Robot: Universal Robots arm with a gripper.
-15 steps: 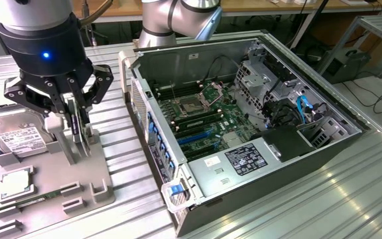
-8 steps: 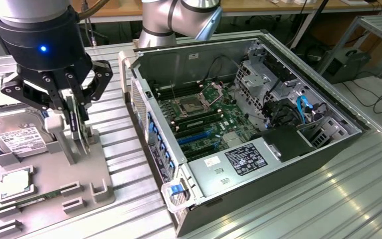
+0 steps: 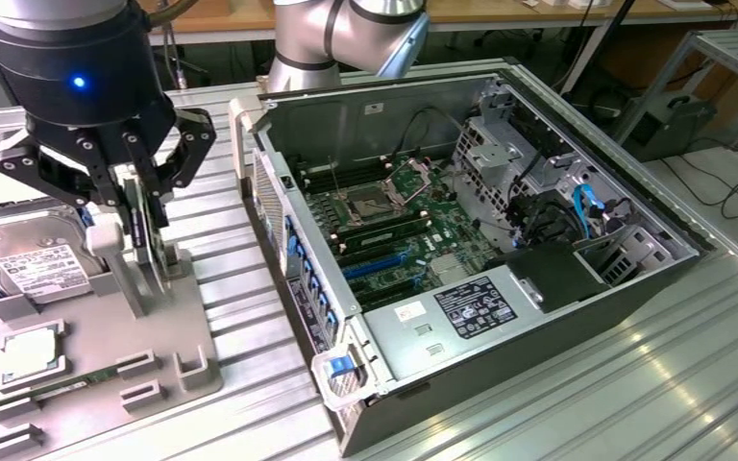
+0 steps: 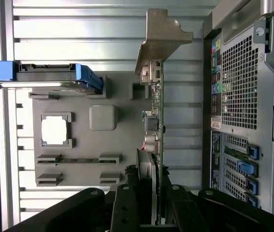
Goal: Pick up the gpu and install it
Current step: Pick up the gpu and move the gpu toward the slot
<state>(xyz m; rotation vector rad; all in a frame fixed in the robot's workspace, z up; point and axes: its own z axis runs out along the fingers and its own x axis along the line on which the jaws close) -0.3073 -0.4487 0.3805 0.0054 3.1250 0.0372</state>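
Gripper clasps upright gpu: green board, silver bracket.

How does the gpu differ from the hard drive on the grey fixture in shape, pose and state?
The gpu is a thin card with a silver bracket, standing upright on its edge; the hard drive is a thicker silver box that shows its white label. The gripper is closed on the gpu, while nothing touches the hard drive. Both sit in holders of the same grey fixture.
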